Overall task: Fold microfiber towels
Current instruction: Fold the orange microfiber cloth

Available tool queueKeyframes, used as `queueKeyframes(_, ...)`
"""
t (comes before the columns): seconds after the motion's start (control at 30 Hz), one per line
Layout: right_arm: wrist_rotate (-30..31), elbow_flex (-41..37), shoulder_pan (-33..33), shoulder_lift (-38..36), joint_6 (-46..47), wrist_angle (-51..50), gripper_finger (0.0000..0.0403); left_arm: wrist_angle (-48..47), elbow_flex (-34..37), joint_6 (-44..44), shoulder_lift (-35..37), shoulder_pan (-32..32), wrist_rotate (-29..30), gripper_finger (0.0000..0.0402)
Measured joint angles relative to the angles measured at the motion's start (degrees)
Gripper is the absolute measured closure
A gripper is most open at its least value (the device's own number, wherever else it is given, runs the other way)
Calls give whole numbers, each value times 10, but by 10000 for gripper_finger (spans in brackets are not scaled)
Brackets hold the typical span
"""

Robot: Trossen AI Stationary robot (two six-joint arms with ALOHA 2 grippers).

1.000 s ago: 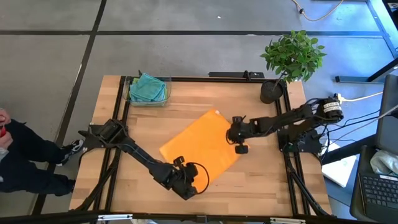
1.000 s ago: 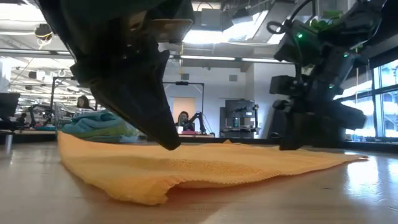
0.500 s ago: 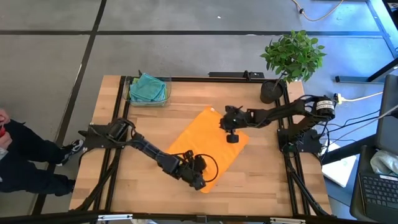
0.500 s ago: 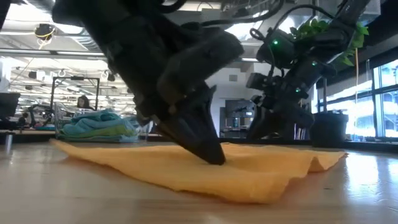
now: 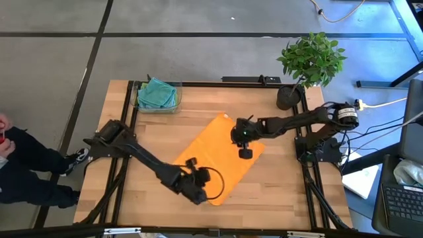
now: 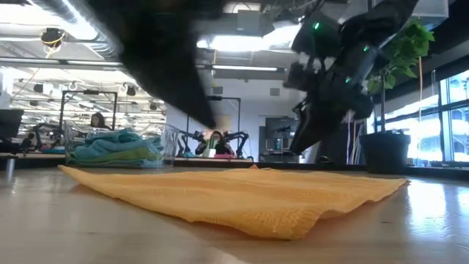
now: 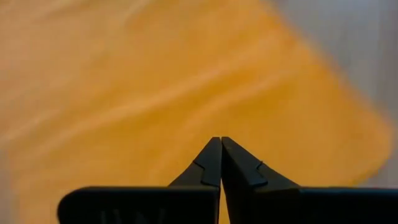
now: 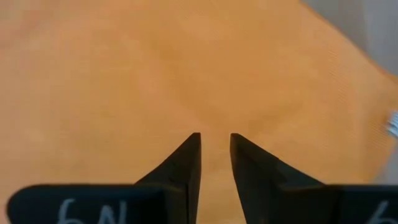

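Note:
An orange towel [image 5: 218, 155] lies spread on the wooden table, corner-on, with a low ripple along its near edge [image 6: 293, 220]. My left gripper [image 5: 196, 192] is shut and hangs above the towel's near left part; the low view [image 6: 207, 121] shows it clear of the cloth, and the left wrist view [image 7: 221, 140] shows its tips together over the orange. My right gripper [image 5: 243, 137] hovers over the towel's far right part, fingers a narrow gap apart [image 8: 215, 137], and is also off the cloth [image 6: 299, 147]. Teal and blue towels [image 5: 157, 94] lie stacked in a clear bin.
The clear bin with the folded towels [image 6: 117, 145] stands at the table's far left corner. A potted plant [image 5: 289, 97] stands at the far right corner, its pot [image 6: 385, 152] showing behind the towel. Bare wood lies to the left and right of the towel.
My left gripper went toward the table's right edge with its tips down on the orange towel, then rose off it and drew back toward the left. My right gripper moved toward the far left over the towel and rose. The towel's near part shifted and now lies flatter.

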State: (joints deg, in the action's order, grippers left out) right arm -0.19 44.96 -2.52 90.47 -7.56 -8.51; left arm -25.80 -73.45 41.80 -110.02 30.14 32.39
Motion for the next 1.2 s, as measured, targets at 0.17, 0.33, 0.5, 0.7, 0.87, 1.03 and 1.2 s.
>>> queueKeyframes(0.17,-19,5,76,-1,47,0,315,-152,1,83,23,14,47,401)
queueKeyframes(0.33,-7,-10,139,0,87,-36,315,-131,17,101,15,-6,-6,401)
queueKeyframes(0.5,116,-13,163,0,90,-82,315,-58,51,102,9,-19,-33,401)
queueKeyframes(0.7,91,-13,137,7,91,-73,315,33,82,104,-8,-24,-67,400)
queueKeyframes(0.87,58,-13,96,37,72,-46,315,93,89,108,-18,-20,-84,399)
queueKeyframes(1.03,13,-11,53,79,6,40,315,165,89,104,-24,-17,-84,401)
queueKeyframes(1.2,-2,-10,21,102,-68,98,315,183,89,119,-42,-17,-86,398)
